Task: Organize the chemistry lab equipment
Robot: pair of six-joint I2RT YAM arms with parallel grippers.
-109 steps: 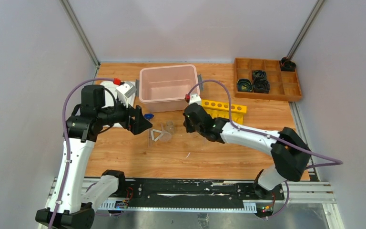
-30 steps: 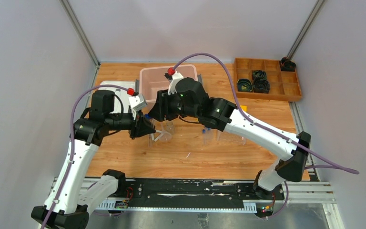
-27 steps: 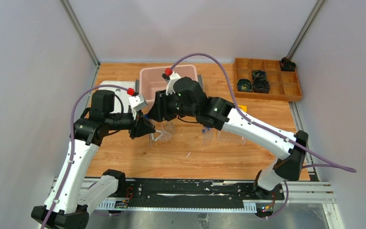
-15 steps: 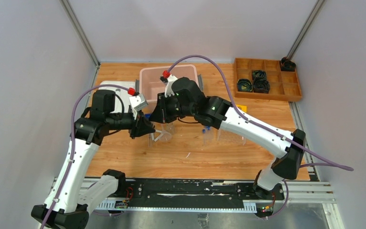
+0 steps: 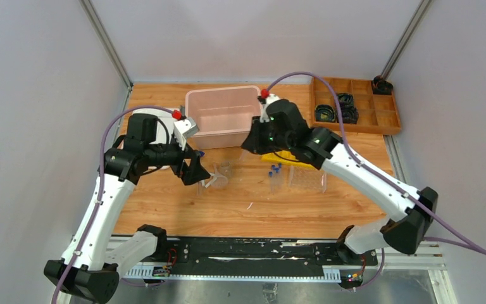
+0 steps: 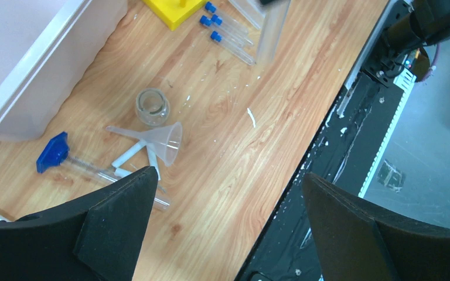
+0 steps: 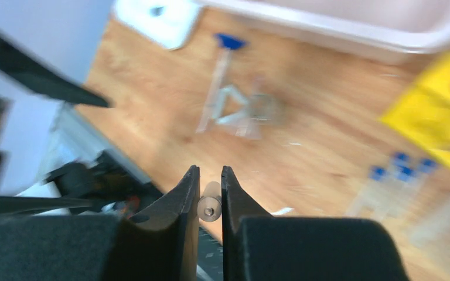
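No text, label, brand or number can be read anywhere.

A pale pink translucent plastic bin (image 5: pixel 223 92) sits at the far middle of the wooden bench (image 5: pixel 291 209). Toward the far right lies a brown wooden compartment tray (image 5: pixel 389 120) holding black ring-shaped parts (image 5: pixel 324 113). Another lone black ring (image 5: pixel 380 83) sits at its far right corner.

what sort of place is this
Probably a robot test cell, not a real lab: plain grey walls box in a wooden table, with two white robot arms and a clear plastic funnel.
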